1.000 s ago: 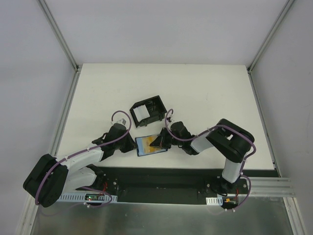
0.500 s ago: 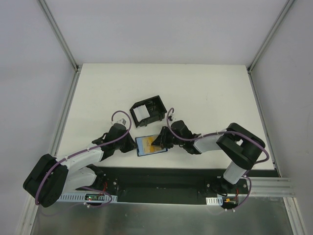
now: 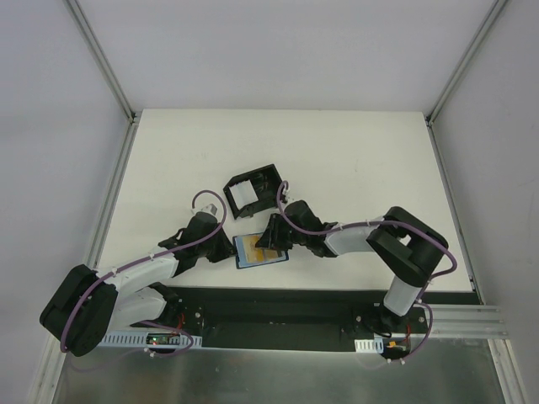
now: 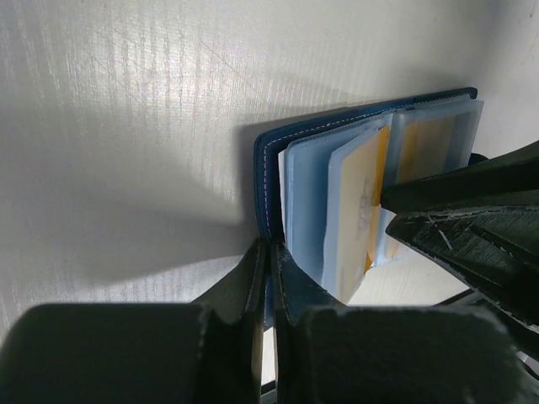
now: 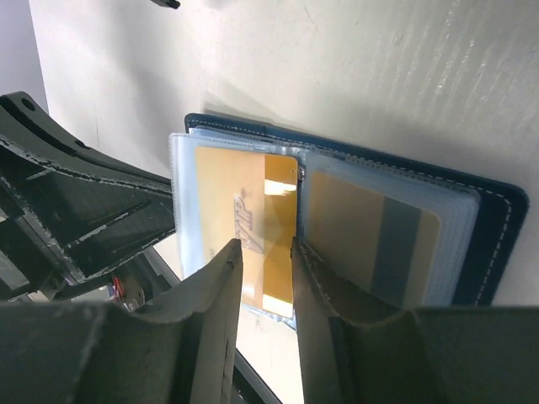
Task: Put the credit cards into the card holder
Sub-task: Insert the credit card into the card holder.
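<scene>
Left arm [image 3: 143, 271] and right arm [image 3: 349, 241] match: white links, bulky black joints, purple cables [image 3: 208, 193] looping along them

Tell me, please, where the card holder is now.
Top view: the card holder lies open between the left gripper and right gripper, just nearer than the black box.

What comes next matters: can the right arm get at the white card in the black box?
Probably yes: the right end effector is open above the card holder, and the open-topped black box holding the white card sits just beyond, nothing between.
</scene>
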Tool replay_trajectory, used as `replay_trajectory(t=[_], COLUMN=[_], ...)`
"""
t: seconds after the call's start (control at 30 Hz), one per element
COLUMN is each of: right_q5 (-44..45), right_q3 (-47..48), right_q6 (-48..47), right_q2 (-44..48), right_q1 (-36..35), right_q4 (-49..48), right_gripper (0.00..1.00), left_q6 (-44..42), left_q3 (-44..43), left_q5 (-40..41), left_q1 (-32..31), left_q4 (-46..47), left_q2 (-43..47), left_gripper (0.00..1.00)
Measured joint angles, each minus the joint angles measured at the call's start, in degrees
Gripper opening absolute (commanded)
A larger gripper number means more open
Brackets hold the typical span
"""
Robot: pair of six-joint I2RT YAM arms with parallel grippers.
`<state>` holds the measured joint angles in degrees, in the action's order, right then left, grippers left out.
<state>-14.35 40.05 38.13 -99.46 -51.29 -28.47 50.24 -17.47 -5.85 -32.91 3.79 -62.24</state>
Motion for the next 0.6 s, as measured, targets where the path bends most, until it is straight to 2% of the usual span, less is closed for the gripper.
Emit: replay_trajectory(t=[0.6], right_q5=[-1.66], right_q3=[4.22], right_q6=[-2.89], right_q2=[-0.79], right_q1=[-2.60], right_q4=[3.54], right_gripper=[0.30], left_q6=[-0.02], left_q3=[0.00], left_q5=[0.00], left_q1=[0.00], left_q4=[0.00], left_q2=[0.00], left_gripper=[0.00])
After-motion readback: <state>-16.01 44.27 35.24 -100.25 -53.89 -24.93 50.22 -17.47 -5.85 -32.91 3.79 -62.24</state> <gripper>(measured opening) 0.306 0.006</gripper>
